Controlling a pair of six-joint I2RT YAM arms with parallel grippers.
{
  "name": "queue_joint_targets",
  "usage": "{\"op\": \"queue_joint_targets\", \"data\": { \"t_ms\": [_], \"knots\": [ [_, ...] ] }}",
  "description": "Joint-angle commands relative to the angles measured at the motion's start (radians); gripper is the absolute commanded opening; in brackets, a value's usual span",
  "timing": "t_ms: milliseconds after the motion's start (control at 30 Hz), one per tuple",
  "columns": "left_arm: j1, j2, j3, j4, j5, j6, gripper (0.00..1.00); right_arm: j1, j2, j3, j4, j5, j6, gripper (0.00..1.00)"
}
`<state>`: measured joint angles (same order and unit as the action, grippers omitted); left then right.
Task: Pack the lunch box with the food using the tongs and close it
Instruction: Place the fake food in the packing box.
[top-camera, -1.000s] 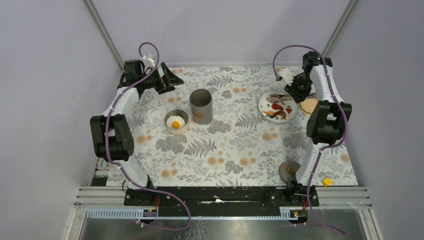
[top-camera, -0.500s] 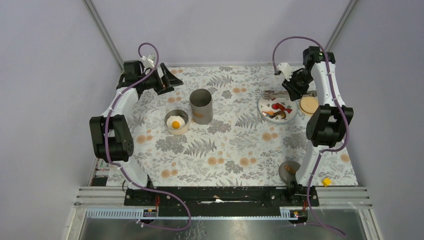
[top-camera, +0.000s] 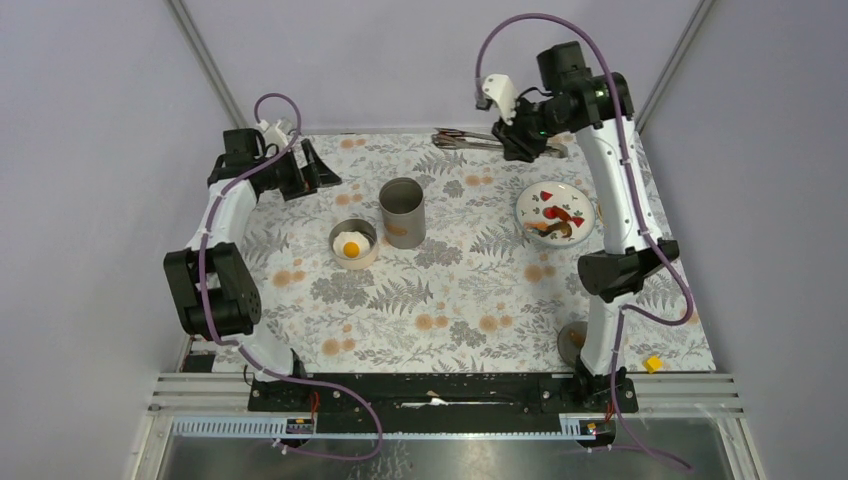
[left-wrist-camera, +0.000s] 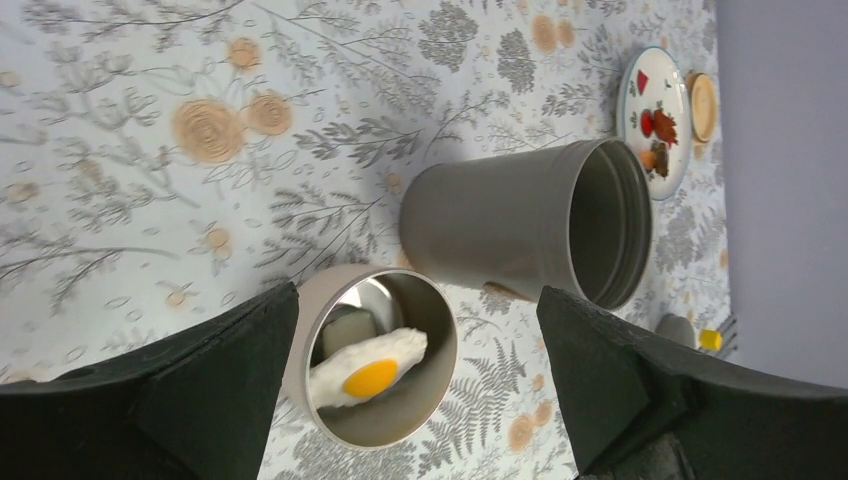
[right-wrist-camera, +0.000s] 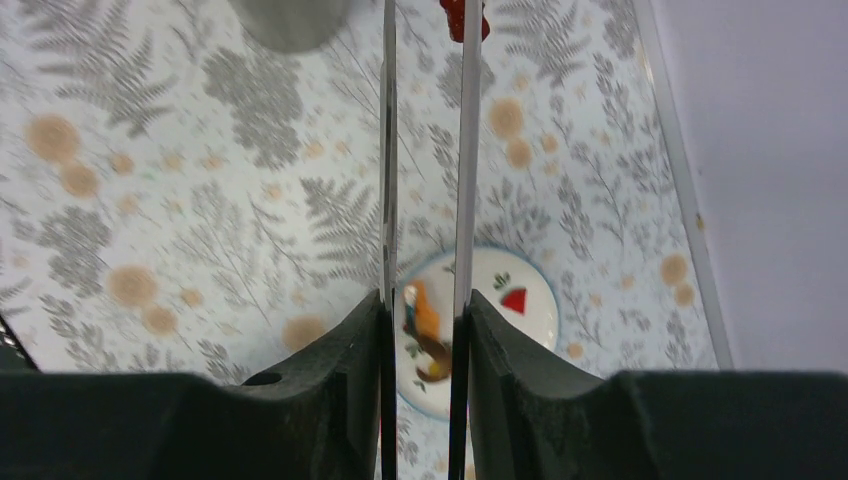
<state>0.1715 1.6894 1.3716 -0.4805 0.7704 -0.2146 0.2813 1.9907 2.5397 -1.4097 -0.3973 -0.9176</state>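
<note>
The right pincer (top-camera: 520, 138) is narrow and closed on the tongs (top-camera: 470, 138). It presses on both thin arms from outside, so that one squeeze of the pincer can also close the tongs. The long arms run straight forward from the pincer. At their far tips there is a red piece (right-wrist-camera: 462, 14), which seems to be pinched there, though only its edge is visible. I judge this grip is chosen to carry food across without touching it.

The plate (right-wrist-camera: 535, 330) with the remaining red, orange and brown pieces lies below this pincer. The tall grey cylinder (top-camera: 402, 212) of the lunch box lies beyond the tong tips. The right arm stands high and is stretched up, with the elbow well above the desk (top-camera: 460, 290) and the wrist turned so that the tongs lie about level.

The left pincer (top-camera: 322, 172) is wide open and holds nothing. It hovers with the arm folded low. Ahead of it and below, the fried egg (left-wrist-camera: 370, 365) lies inside the small round tier (left-wrist-camera: 435, 420), just beside the cylinder. It probably waits there to steady the box.
</note>
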Motion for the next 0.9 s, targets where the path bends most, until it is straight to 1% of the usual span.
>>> {"op": "queue_joint_targets", "data": {
  "t_ms": [0,100,233,400,667,867],
  "knots": [
    [0.044,-0.105,-0.035,-0.03,-0.024,0.089,0.99,0.103,0.064,0.067,-0.015,-0.026,0.154,0.23],
    [0.058,-0.121,-0.054,-0.029,-0.004,0.086,0.99,0.156,0.079,0.041,0.045,-0.031,0.216,0.24],
    [0.065,-0.12,-0.042,-0.029,0.006,0.078,0.99,0.2,0.095,0.017,0.105,-0.066,0.285,0.24],
    [0.067,-0.11,-0.033,-0.029,0.025,0.064,0.99,0.241,0.113,-0.021,0.108,-0.067,0.298,0.25],
    [0.068,-0.108,-0.04,-0.023,0.028,0.063,0.99,0.263,0.141,-0.087,0.111,-0.086,0.298,0.26],
    [0.068,-0.111,-0.039,-0.023,0.03,0.067,0.99,0.268,0.139,-0.15,0.145,-0.09,0.305,0.33]
  ]
}}
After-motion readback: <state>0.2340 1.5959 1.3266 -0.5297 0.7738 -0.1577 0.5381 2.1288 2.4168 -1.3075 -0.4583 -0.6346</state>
